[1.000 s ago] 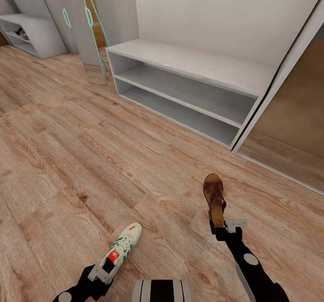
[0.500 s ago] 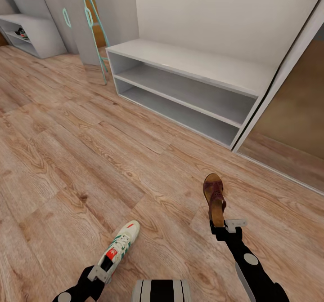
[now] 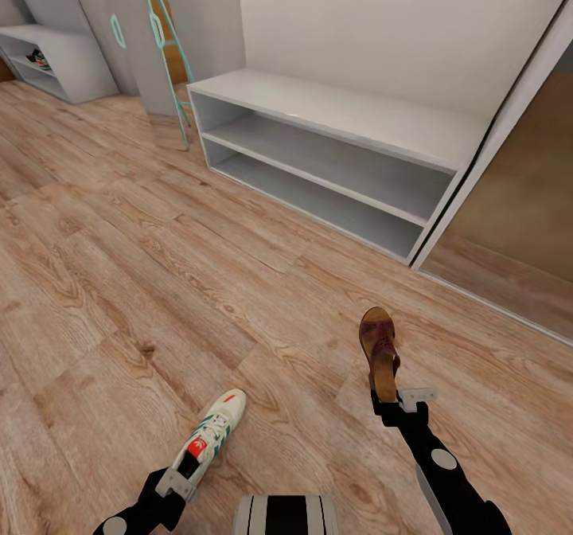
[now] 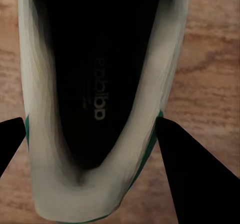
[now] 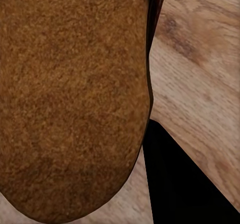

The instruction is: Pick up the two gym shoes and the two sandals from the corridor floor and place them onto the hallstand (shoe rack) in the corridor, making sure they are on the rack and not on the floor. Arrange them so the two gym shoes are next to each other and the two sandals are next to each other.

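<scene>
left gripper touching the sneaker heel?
Yes. In the left wrist view the fingers flank the sneaker heel and touch it on both sides.

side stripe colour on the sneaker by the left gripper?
Green, on the white sneaker; clearest in the head view.

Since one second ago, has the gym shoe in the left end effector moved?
Yes. Against the floor planks, the gym shoe has moved slightly left and away from the robot with the left end effector; the bench is unchanged.
</scene>
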Controlling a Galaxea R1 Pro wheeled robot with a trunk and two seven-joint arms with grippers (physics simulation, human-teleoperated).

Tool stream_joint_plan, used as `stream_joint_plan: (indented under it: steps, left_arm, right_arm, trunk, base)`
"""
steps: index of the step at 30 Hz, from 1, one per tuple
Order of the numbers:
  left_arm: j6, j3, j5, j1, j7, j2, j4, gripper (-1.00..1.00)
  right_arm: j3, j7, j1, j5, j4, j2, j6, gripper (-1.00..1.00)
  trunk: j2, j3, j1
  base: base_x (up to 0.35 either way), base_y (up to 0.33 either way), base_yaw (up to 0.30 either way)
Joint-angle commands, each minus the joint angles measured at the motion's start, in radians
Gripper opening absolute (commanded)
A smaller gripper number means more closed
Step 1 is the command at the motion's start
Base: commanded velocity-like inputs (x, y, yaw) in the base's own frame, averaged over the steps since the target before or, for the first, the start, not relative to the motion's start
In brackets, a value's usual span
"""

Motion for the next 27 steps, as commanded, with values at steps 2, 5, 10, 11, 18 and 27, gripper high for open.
stream_joint_plan:
  steps: [2, 5, 10, 11, 18, 27]
  left_arm:
    - [-0.005, 0.012, -0.01, 0.0, -0.005, -0.001, 0.0, -1.0]
    - [-0.005, 0.015, -0.009, 0.0, -0.005, -0.001, 0.0, -1.0]
    - [-0.004, 0.018, -0.007, 0.0, -0.005, 0.0, 0.001, -1.0]
    - [-0.003, 0.019, -0.006, 0.0, -0.004, 0.0, 0.001, -1.0]
    - [0.0, 0.022, -0.001, 0.0, -0.001, 0.003, 0.004, -1.0]
    - [-0.001, 0.079, 0.069, 0.002, 0.0, 0.005, 0.012, -1.0]
  right_arm:
    - [-0.004, 0.006, 0.0, 0.003, 0.0, 0.001, -0.003, -1.0]
    - [-0.004, 0.006, 0.0, 0.003, 0.0, 0.001, -0.003, -1.0]
    - [0.0, 0.007, 0.0, 0.003, -0.029, -0.001, -0.003, -1.0]
    - [0.0, 0.007, 0.0, 0.003, -0.033, -0.001, -0.003, -1.0]
    - [0.001, 0.007, 0.0, 0.004, -0.039, -0.001, -0.003, -1.0]
    - [0.001, 0.007, 0.0, 0.005, -0.041, -0.001, -0.003, -1.0]
  trunk:
    - [0.0, -0.001, 0.0]
    - [0.0, -0.001, 0.0]
    - [0.0, -0.001, 0.0]
    - [0.0, -0.001, 0.0]
    - [0.001, 0.023, -0.003]
    - [0.003, 0.057, -0.007]
  base:
    - [0.0, 0.0, 0.0]
    - [0.0, 0.0, 0.0]
    - [0.0, 0.0, 0.0]
    - [0.0, 0.0, 0.0]
    - [0.0, 0.0, 0.0]
    - [0.0, 0.0, 0.0]
